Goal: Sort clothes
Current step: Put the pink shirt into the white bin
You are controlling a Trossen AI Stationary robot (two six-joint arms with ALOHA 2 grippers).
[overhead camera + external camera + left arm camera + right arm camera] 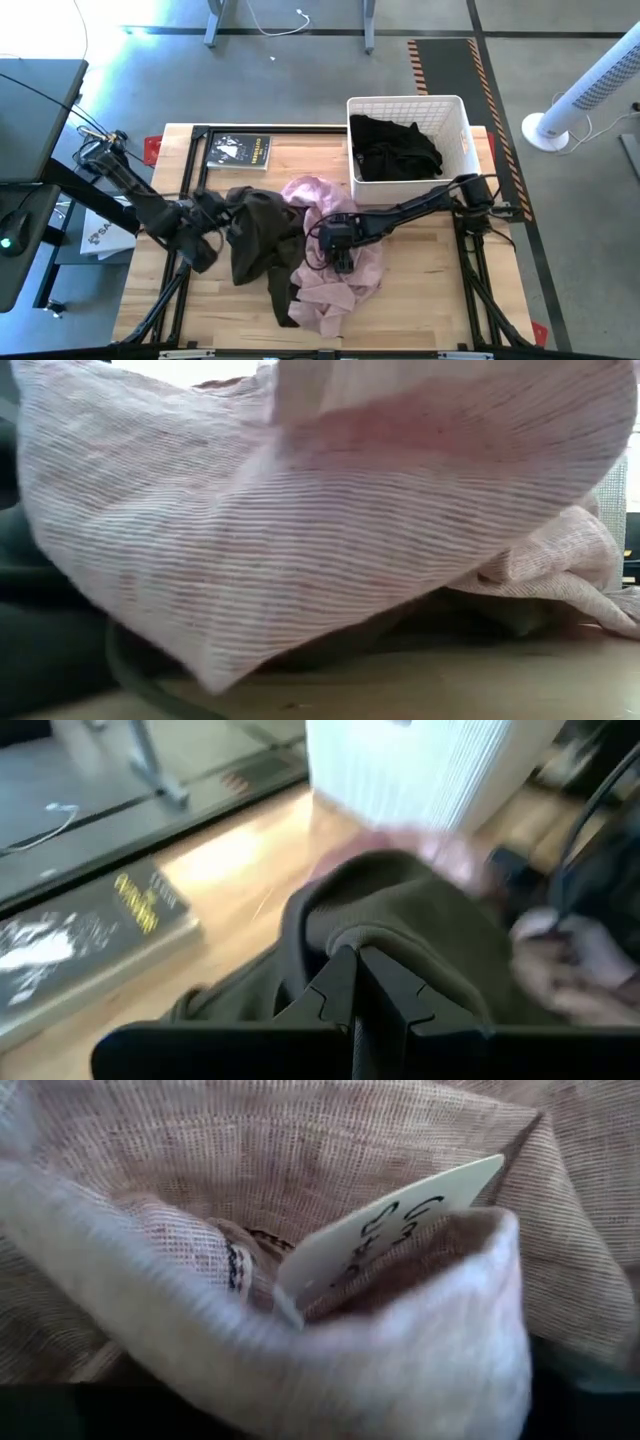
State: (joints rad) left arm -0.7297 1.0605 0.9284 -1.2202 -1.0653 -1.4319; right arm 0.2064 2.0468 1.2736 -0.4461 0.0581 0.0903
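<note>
My right arm is down among the loose laundry in the middle of the desk (430, 300) and my left is raised above it, each on a different garment, which makes sense if the heap is to be pulled apart by colour. The left claw (358, 982) has its two fingers pressed together on a raised fold of the dark olive garment (262, 232); pinching a ridge like that gives it a firm hold on soft cloth that would otherwise slide. The right claw (342, 262) sits on top of the pale pink garment (335, 280), which lies crumpled just beside the olive one and partly overlapping it. From its own camera I see only pink weave bunched close and a white tag (385, 1230) with handwriting, so I cannot tell whether those fingers are spread or gripping. At desk level the pink cloth fills nearly the whole view. The white basket (462, 122) at the far right corner already holds a black garment (395, 148), so I take it for the dark pile's place. A small dark booklet (238, 151) lies flat at the far edge, apart from the clothes. The overlap is the risk: lifting one piece may drag the other.
</note>
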